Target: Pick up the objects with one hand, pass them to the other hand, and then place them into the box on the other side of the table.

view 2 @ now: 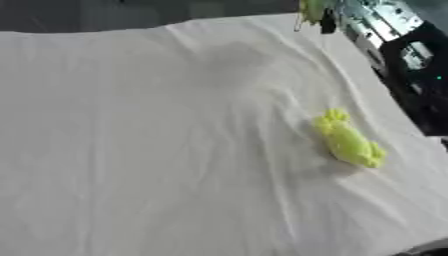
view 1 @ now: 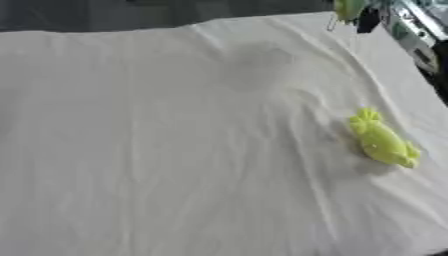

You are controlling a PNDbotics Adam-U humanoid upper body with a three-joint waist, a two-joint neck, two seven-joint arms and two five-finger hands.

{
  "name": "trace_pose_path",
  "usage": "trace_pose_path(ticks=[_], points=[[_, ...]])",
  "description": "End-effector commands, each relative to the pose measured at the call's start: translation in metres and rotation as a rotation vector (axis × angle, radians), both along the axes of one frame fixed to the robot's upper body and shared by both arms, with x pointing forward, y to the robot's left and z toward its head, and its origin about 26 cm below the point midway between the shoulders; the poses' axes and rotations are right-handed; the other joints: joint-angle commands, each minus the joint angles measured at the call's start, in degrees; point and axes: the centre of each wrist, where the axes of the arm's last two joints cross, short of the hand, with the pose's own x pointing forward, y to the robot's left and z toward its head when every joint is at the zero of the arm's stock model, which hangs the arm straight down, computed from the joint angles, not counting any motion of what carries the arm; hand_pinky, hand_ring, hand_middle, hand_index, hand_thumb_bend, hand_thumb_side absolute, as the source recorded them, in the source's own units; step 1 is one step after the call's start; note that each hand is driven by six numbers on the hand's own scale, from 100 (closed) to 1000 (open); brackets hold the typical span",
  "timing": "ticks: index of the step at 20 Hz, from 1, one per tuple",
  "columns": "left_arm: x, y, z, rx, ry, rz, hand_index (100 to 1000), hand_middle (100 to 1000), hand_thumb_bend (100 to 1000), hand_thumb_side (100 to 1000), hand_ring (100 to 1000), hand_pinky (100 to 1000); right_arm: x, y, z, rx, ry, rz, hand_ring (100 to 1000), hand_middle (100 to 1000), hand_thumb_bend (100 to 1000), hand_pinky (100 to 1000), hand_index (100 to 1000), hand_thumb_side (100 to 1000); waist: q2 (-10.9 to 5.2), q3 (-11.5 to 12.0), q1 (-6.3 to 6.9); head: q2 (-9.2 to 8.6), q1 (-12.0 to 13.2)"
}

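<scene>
We see a white cloth [view 1: 175, 150] covering the table, and no box in view. On it, toward the right edge, lies a yellow-green toy [view 1: 382, 140], untouched; the right hand already holds another small thing, so passing and placing seem left. Only the right hand shows, well away from the toy, and we cannot tell how far its fingers are open or closed.

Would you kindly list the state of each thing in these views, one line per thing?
Yellow-green toy: lying on its side on the cloth, near the right edge, untouched.
White cloth: spread over the table, wrinkled.
Right arm: at the upper right corner, above the cloth's far edge; hand holding a small thing, how far its fingers are open or closed cannot be told.
Small yellow-green thing: at the top edge beside that arm; held in the right hand.
</scene>
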Motion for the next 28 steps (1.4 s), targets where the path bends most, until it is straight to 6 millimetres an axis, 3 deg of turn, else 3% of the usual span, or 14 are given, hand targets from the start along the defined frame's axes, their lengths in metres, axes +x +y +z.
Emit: trace_pose_path(ticks=[1,13,18,28], points=[[-0.004,0.010,0.014,0.019,-0.044,0.021,729,749,100,663,779,743,-0.010,0.015,0.013,0.330,-0.076,-0.118,564,352,130,760,478,100,-1.96,-0.3,0.10,0.25,0.7],[-0.005,0.010,0.025,0.026,-0.091,0.015,731,750,100,640,780,745,-0.017,0.051,-0.005,0.337,-0.136,0.002,538,332,100,740,480,100,-4.01,-1.5,0.45,-0.03,4.4],[-0.006,0.011,0.027,0.026,-0.100,0.017,731,750,100,638,780,745,-0.016,0.059,-0.015,0.352,-0.131,0.027,534,330,100,738,480,100,-4.42,-1.7,0.56,-3.09,6.7],[-0.007,0.014,0.027,0.026,-0.103,0.028,731,750,100,636,780,745,-0.012,0.065,-0.024,0.377,-0.129,0.043,530,327,100,734,481,100,-4.55,-2.1,0.74,-7.06,7.2]])
